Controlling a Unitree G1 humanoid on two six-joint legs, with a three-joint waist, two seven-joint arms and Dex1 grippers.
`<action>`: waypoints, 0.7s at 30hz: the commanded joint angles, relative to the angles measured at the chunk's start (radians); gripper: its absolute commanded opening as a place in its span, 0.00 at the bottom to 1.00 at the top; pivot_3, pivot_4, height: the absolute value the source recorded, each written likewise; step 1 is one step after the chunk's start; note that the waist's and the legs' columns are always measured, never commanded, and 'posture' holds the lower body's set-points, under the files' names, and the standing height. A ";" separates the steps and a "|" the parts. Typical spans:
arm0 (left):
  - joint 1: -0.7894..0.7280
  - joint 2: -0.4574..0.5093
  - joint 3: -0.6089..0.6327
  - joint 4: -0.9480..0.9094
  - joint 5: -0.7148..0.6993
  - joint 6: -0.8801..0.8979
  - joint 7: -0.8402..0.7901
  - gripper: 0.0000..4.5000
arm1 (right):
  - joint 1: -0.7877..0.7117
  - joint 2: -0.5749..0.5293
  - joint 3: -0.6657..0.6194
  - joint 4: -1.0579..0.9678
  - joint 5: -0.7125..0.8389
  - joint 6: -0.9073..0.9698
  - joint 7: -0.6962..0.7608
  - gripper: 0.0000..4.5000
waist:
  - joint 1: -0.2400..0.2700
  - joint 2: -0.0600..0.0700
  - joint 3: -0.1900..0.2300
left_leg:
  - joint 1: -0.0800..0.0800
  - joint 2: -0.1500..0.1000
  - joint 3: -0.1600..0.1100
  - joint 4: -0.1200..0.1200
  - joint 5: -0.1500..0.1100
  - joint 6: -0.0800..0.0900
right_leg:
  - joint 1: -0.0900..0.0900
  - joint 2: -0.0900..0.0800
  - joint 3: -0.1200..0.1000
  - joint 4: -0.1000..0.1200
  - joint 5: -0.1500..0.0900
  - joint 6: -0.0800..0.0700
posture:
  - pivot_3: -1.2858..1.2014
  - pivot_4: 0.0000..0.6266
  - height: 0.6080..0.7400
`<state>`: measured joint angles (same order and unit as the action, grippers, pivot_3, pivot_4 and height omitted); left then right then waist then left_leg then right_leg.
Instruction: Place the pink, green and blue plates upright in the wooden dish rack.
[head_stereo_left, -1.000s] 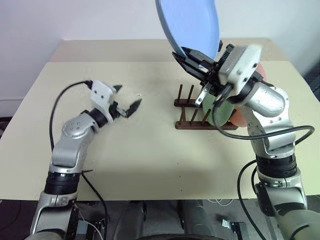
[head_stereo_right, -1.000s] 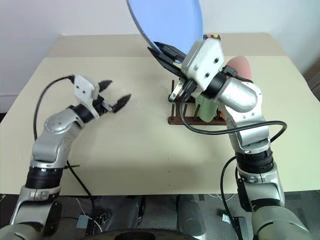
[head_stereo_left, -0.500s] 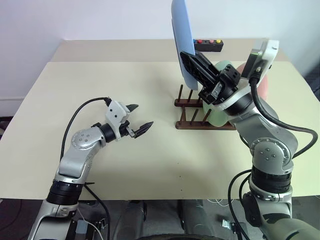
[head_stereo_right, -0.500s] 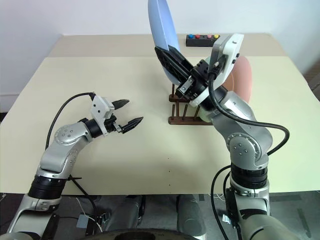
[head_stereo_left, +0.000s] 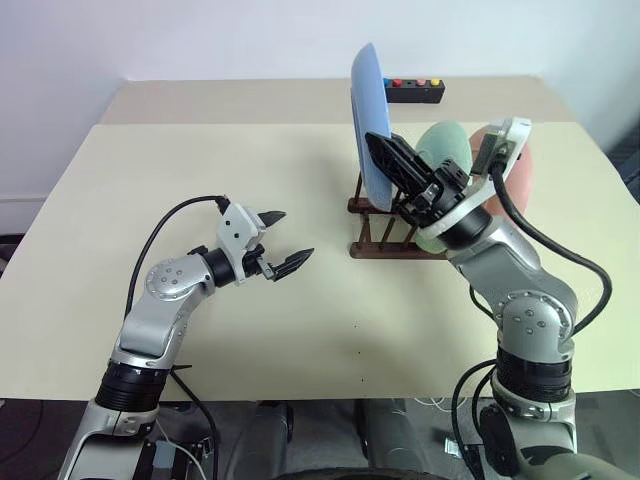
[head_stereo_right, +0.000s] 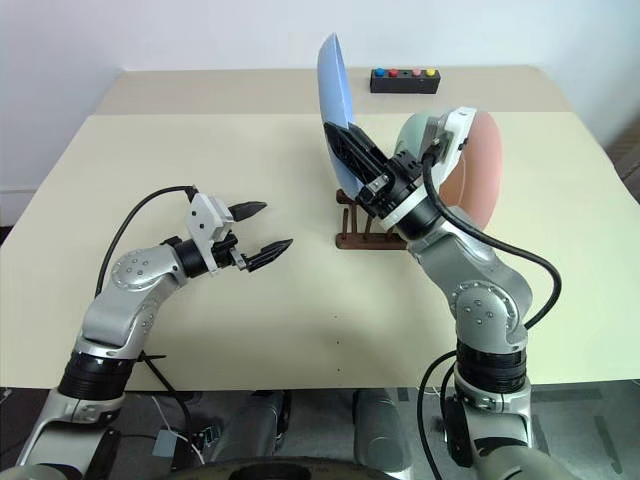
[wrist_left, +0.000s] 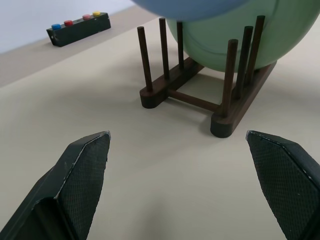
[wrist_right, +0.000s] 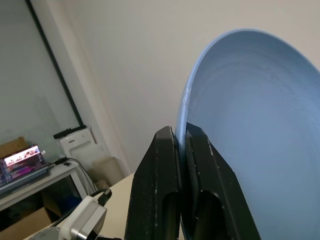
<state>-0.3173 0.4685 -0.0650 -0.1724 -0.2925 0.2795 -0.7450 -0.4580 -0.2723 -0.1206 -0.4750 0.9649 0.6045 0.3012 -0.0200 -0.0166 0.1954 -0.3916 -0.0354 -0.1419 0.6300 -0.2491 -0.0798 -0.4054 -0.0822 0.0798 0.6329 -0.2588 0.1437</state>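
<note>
Black button box (head_stereo_left: 416, 92) on beige table (head_stereo_left: 300, 330)

Two plates (head_stereo_left: 440, 150) stand in the rack (head_stereo_left: 385, 245); button box (head_stereo_left: 416, 92) behind.

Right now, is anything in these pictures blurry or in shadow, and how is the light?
Left wrist view: the blue plate along the upper edge is a soft blur, while the wooden dish rack is sharp with a faint shadow beside it. Right wrist view: the background room is dim and soft. Eye views: even light, soft shadows on the table.
</note>
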 joint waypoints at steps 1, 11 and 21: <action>0.003 0.001 0.003 -0.042 0.000 -0.009 0.001 0.99 | 0.002 0.016 -0.004 -0.013 0.014 -0.007 -0.009 0.00 | 0.000 0.000 0.000 | 0.000 0.000 0.000 0.000 0.000 0.000 | 0.000 0.000 0.000 0.000 0.000 0.000 | 0.52 0.24 1.00; 0.004 0.005 0.003 -0.046 0.007 -0.005 0.006 0.99 | 0.026 0.026 -0.009 -0.005 0.018 -0.001 -0.034 0.00 | 0.000 0.000 0.000 | 0.000 0.000 0.000 0.000 0.000 0.000 | 0.000 0.000 0.000 0.000 0.000 0.000 | 0.52 0.24 1.00; -0.006 0.003 -0.001 -0.037 0.015 -0.005 0.006 0.99 | 0.060 0.029 -0.009 -0.014 0.023 0.001 -0.053 0.00 | 0.000 0.000 0.000 | 0.000 0.000 0.000 0.000 0.000 0.000 | 0.000 0.000 0.000 0.000 0.000 0.000 | 0.52 0.24 1.00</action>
<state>-0.3129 0.4686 -0.0652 -0.1798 -0.2788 0.2798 -0.7388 -0.4042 -0.2501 -0.1209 -0.4614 0.9702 0.6073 0.2544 -0.0202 -0.0165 0.1954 -0.3915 -0.0354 -0.1419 0.6301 -0.2492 -0.0798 -0.4053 -0.0822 0.0798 0.6329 -0.2588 0.1438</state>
